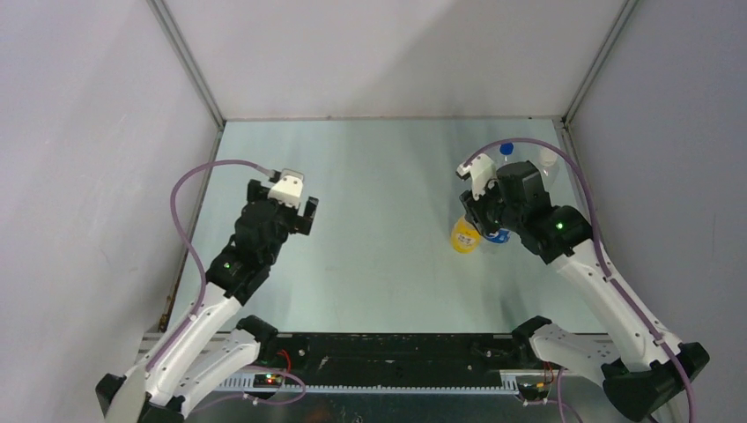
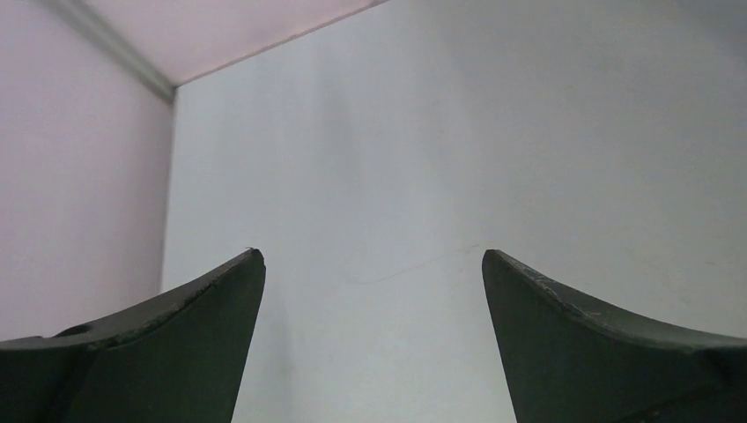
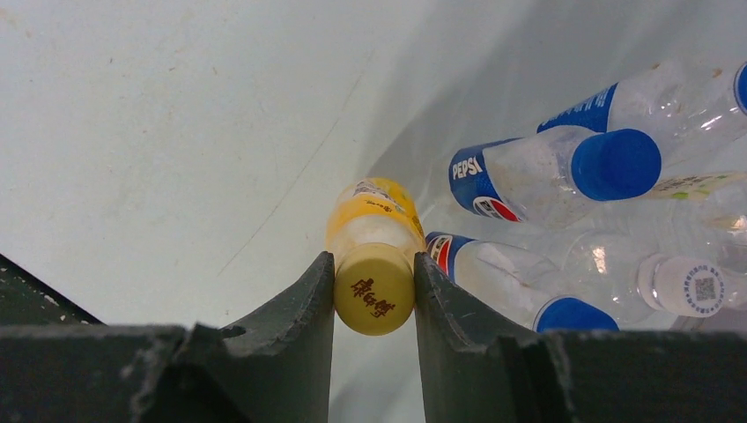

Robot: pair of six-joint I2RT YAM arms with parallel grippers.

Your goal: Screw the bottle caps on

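Observation:
My right gripper [image 3: 373,257] is shut on the yellow cap [image 3: 374,288], which sits on top of the upright yellow-orange bottle [image 3: 370,216]. From above, the same bottle [image 1: 464,236] shows just under the right gripper [image 1: 480,225]. Close to its right stand two Pepsi-labelled bottles [image 3: 520,176] [image 3: 493,273], each with a blue cap on it [image 3: 616,164] [image 3: 573,315]. My left gripper [image 1: 286,201] hangs over the left half of the table, far from the bottles. It stands open [image 2: 370,256] with only bare table between its fingers.
A clear unlabelled bottle with a white cap [image 3: 696,284] stands among the Pepsi bottles. Another blue-labelled bottle [image 3: 590,106] is cut off at the top right edge. Grey walls close in the table [image 1: 370,176] on three sides; the bottles cluster near the right wall.

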